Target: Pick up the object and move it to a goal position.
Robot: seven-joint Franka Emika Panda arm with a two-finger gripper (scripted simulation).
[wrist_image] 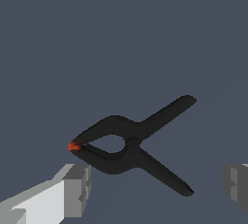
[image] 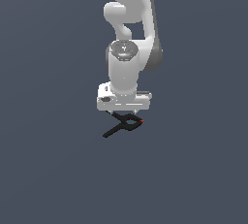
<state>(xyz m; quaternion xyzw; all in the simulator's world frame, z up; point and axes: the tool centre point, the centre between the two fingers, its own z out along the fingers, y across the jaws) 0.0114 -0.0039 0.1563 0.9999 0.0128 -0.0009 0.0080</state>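
**Pincer spread wide over the clamp, nothing held**

Wrist view, nearest first. Two grey fingers (wrist_image: 77, 189) of the pincer (wrist_image: 157, 189) enter the frame at opposite edges, well apart from each other. The gap between them is wide; nothing is gripped. One finger continues into a white body; the other shows only its grey pad at the picture's edge.

Beyond the fingers lies the black spring clamp (wrist_image: 131, 145), flat on the dark grey desk (wrist_image: 121, 34). Its two thin handles diverge from the pivot. Its rounded looped jaws close on a small red-orange tip (wrist_image: 74, 146). The tip sits just beside the finger with the white body; touching or not cannot be told. The handle ends reach toward the other finger but stay apart from it.

Exterior view. The white arm (image: 127, 70) hangs straight down, with the pincer's body directly above the clamp. The clamp shows just below it, handles toward the exterior view's left, red tip toward the exterior view's right. Fingertips are largely hidden here. The desk surface reads as plain dark grey all round.
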